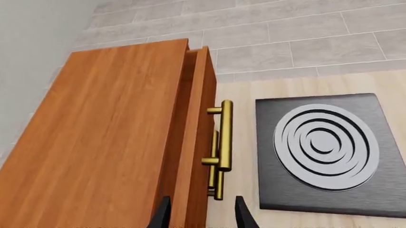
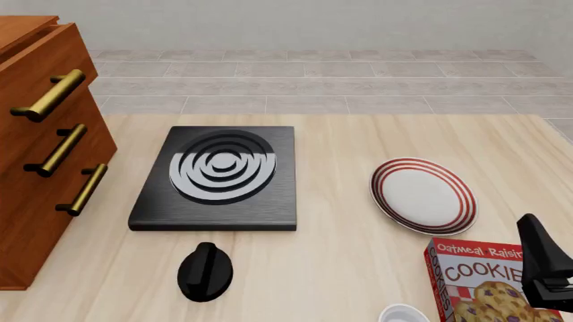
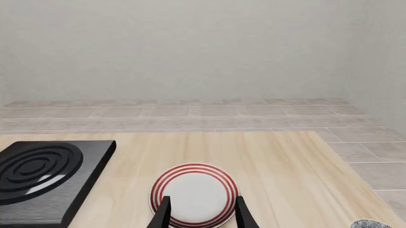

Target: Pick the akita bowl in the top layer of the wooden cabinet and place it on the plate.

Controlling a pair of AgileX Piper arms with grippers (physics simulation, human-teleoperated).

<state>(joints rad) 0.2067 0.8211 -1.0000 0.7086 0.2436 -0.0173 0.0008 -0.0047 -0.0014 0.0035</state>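
The wooden cabinet (image 2: 36, 221) stands at the table's left edge with three brass bar handles. In the left wrist view I look down on the cabinet top (image 1: 95, 142). The top layer (image 1: 199, 118) is pulled out by a narrow gap, and its inside is hidden. The akita bowl is hidden. My left gripper (image 1: 203, 216) hangs open above the top layer's front and its handle (image 1: 225, 135), holding nothing. The red-ringed plate (image 2: 423, 194) lies right of centre. My right gripper (image 3: 203, 213) is open and empty, with the plate (image 3: 195, 194) just beyond its fingertips.
A black square stove (image 2: 217, 178) with grey rings sits between the cabinet and the plate. A small black rounded object (image 2: 205, 272) lies in front of it. A cookie box (image 2: 479, 285) and a plain white bowl (image 2: 403, 314) stand at the front right beside my right arm (image 2: 546, 265).
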